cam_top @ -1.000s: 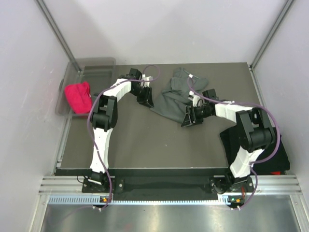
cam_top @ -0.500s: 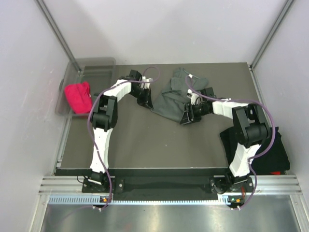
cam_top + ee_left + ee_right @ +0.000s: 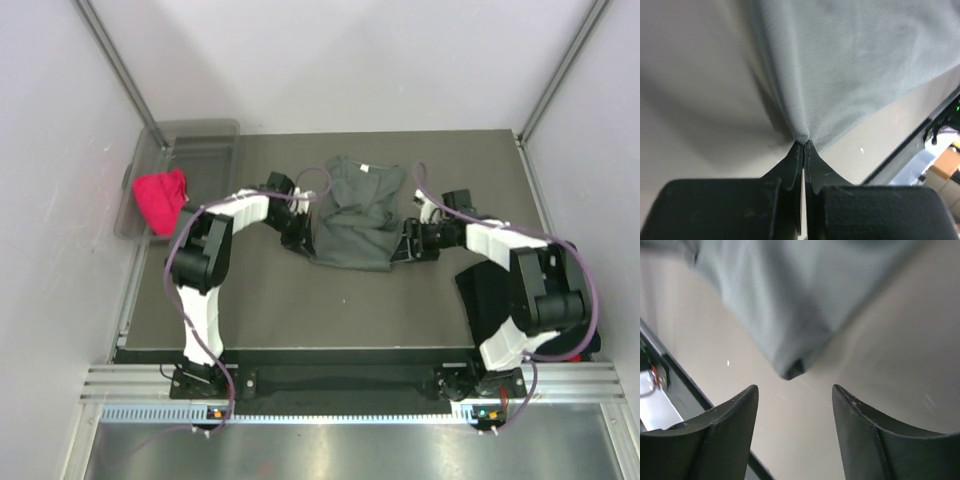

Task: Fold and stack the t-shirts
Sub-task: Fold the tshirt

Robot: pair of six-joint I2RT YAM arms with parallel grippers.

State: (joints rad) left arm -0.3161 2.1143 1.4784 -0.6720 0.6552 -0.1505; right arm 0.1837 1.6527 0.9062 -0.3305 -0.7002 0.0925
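Since a second ago the dark grey t-shirt (image 3: 355,212) has swung round and opened out. It now lies mid-table toward the back, white neck label (image 3: 365,168) at the far edge, lower edge toward the arm bases, rumpled. Treat it as light, limp cloth: it will sag and drag rather than hold a shape, so take it at corners or shoulder seams, not mid-panel. Your left gripper (image 3: 803,144) is pinched tight on its lower left corner. Your right gripper (image 3: 794,390) stands with jaws wide apart, holding nothing — the shirt's right corner lies just ahead of it. Black folded t-shirts (image 3: 482,292) sit at the near right of the table (image 3: 300,300); a clear bin (image 3: 200,140) with a red cloth (image 3: 160,195) sits far left.
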